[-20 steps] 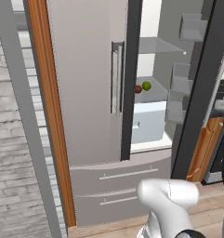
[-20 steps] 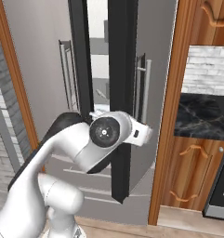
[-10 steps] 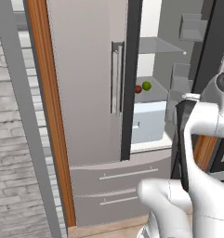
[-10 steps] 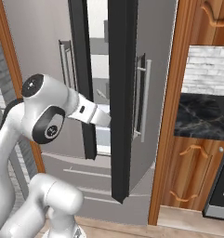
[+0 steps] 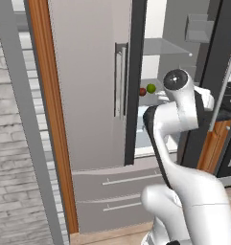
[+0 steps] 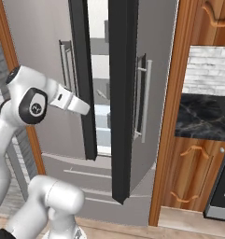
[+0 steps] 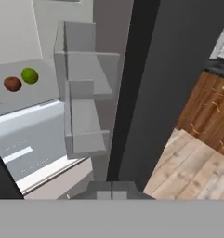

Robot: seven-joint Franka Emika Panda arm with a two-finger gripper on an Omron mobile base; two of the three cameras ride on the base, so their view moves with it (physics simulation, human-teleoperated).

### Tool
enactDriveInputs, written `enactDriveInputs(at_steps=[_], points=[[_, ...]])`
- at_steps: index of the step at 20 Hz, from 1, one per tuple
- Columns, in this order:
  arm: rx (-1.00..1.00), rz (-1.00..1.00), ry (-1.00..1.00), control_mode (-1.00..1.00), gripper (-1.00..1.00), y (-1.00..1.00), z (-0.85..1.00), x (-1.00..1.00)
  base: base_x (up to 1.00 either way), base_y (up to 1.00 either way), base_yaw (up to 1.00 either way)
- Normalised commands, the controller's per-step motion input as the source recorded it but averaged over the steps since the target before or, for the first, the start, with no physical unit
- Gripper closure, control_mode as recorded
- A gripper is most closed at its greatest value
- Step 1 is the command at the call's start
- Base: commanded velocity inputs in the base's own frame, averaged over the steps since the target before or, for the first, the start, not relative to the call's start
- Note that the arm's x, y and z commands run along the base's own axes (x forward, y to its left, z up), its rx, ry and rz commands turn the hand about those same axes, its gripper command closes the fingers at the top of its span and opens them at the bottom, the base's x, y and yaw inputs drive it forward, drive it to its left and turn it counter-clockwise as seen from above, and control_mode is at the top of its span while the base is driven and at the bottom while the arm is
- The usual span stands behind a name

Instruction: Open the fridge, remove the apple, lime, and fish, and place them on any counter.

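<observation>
At the far left of the left base view stands a pale brick wall [image 5: 11,143], then a brown wooden side panel [image 5: 47,115] that runs up beside the fridge [image 5: 88,95]. The left fridge door is shut, its vertical bar handle [image 5: 120,79] near the inner edge, and two lower drawers [image 5: 112,191] sit below it. To the right of that door the compartment stands open, showing a white interior with grey shelves. On a shelf inside, the apple [image 5: 143,91] and the lime [image 5: 151,88] lie side by side, the apple on the left and the lime just beside it on the right; whether they touch cannot be told. The white arm rises in front of the open compartment, right of the two fruits.

In the hand view the apple [image 7: 12,84] and the lime [image 7: 29,75] rest on the same grey shelf at the left, with a pale drawer front below them. Right of them are the grey bins [image 7: 83,107] on the inside of the open right door, then that door's dark edge, and further right a wooden floor [image 7: 192,172]. The end effector [image 7: 112,191] is clenched, its finger tips together at the bottom of that view, grasping nothing, well apart from the fruits.

In the right base view the open right door [image 6: 128,93] stands edge-on, and to its right the black marble tabletop [image 6: 202,116] lies on brown cabinets [image 6: 193,172].
</observation>
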Motion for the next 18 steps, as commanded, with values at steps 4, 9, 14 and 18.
enactDriveInputs(at_steps=[4, 9, 14, 18], points=[[-0.10, -0.21, 0.00, -1.00, 1.00, 0.10, 0.18, 0.49, 0.00, 0.00, 0.00], [-0.09, -0.22, 0.00, -1.00, 1.00, -0.08, 0.06, 0.47, 0.00, 0.00, 0.00], [-0.09, -0.16, 0.00, -1.00, 1.00, -0.48, 0.00, 0.30, 0.00, 0.00, 0.00], [-0.11, -0.12, -0.04, -1.00, 1.00, -0.55, 0.00, 0.23, 0.00, 0.00, 0.00]])
